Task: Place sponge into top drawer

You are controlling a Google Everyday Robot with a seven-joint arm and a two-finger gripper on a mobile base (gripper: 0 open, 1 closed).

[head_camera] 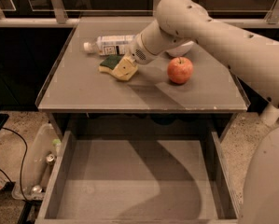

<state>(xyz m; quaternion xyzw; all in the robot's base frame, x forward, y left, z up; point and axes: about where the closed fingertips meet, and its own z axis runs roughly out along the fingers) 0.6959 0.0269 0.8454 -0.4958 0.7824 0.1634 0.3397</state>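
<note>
The sponge [112, 63], pale yellow with a dark green layer, lies on the grey cabinet top [83, 87] at the left of centre. My gripper [125, 66] reaches down from the right and sits right at the sponge's right side, its pale fingers overlapping it. The top drawer [134, 181] is pulled out wide open below the cabinet top, at the bottom of the camera view. Nothing lies inside it.
A plastic bottle [108, 44] lies on its side just behind the sponge. A red apple [180, 70] stands to the right of the gripper. A white bowl [183, 49] is partly hidden behind my arm. A bin with cans [36, 167] sits on the floor at left.
</note>
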